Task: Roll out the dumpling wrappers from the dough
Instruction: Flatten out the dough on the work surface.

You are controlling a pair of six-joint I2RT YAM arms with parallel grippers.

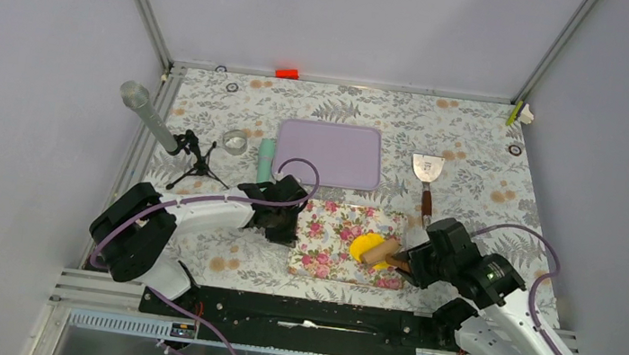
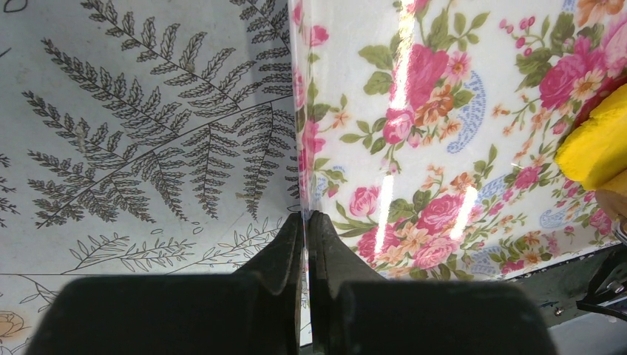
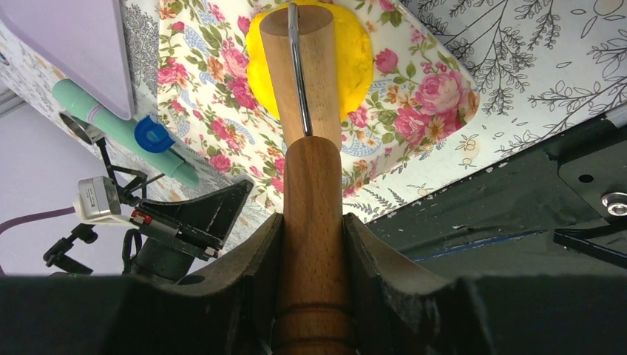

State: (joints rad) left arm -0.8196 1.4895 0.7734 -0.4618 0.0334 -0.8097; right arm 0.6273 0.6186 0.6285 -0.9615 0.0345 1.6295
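A flattened round of yellow dough (image 1: 364, 246) (image 3: 358, 59) (image 2: 595, 144) lies on the right half of the floral board (image 1: 331, 234) (image 2: 458, 148) (image 3: 214, 96). A wooden rolling pin (image 1: 381, 254) (image 3: 312, 170) rests its roller on the dough. My right gripper (image 1: 400, 261) (image 3: 313, 222) is shut on the pin's handle, at the board's right edge. At the board's left edge my left gripper (image 1: 294, 227) (image 2: 305, 222) is shut, with the thin edge of the board pinched between its fingers. The dumpling wrappers are out of view.
Behind the board lie a purple mat (image 1: 329, 154), a teal tool (image 1: 266, 161) (image 3: 122, 129) and a metal spatula (image 1: 426, 175). A microphone on a small tripod (image 1: 162, 133) and a clear ring (image 1: 235, 141) stand at the back left. Walls enclose the table.
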